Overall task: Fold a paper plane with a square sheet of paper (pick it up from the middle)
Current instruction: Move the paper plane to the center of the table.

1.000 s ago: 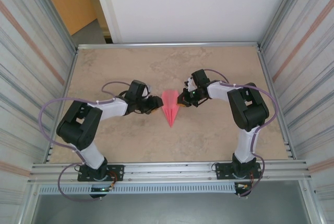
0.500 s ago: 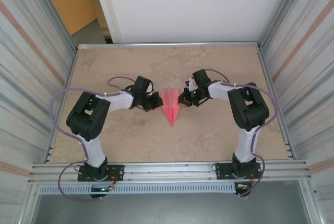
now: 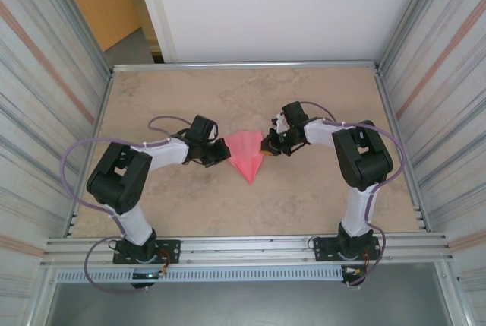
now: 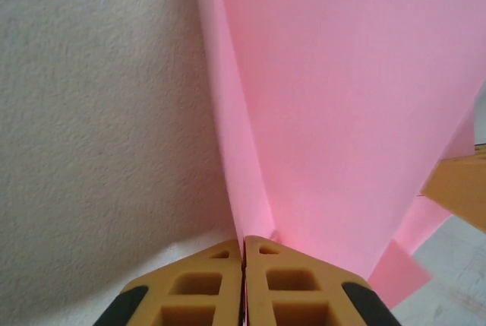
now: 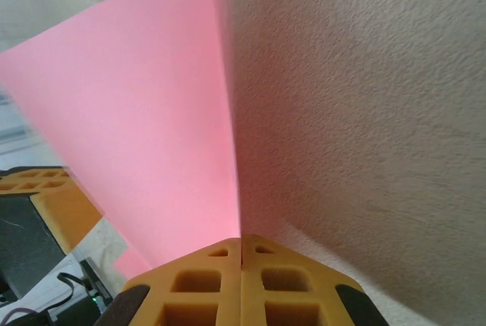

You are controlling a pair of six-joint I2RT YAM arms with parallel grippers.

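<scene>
Since the earlier frames the paper plane point(image 3: 247, 156) has spread from a narrow dart into a wider pink wedge, and the left gripper point(image 3: 225, 151) has clamped onto its left edge. The paper plane sits near the middle of the table point(image 3: 319, 212), its point aimed toward the arm bases and its broad end away from them. In the left wrist view, the left gripper's fingers point(image 4: 205, 292) are pressed together on a fold of the pink paper, which slopes up beside the tabletop. The right gripper point(image 3: 265, 146) is clenched on the opposite edge, its fingers meeting at the paper in the right wrist view.
</scene>
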